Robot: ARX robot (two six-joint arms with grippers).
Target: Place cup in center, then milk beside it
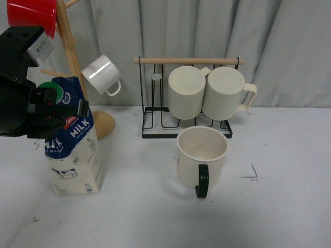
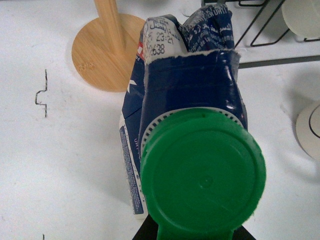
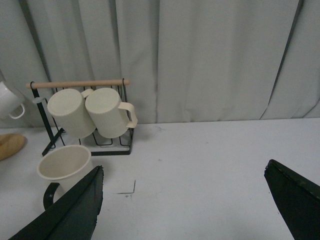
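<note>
The cup (image 1: 201, 161), cream with a black handle facing me, stands upright on the table in front of the wire rack; it also shows in the right wrist view (image 3: 64, 165). The milk (image 1: 72, 155), a blue and white carton with a green cap, stands at the left. My left gripper (image 1: 49, 106) is shut on the carton's top. The left wrist view shows the green cap (image 2: 202, 175) close up and the carton's folded top behind it. My right gripper (image 3: 185, 210) is open and empty above the bare table, right of the cup; it is out of the front view.
A black wire rack (image 1: 187, 132) with a wooden bar holds two cream ribbed mugs (image 1: 186, 92) behind the cup. A wooden mug tree (image 1: 72, 57) with a red mug (image 1: 32, 14) and a small white mug (image 1: 102, 75) stands behind the milk. Grey curtain at the back.
</note>
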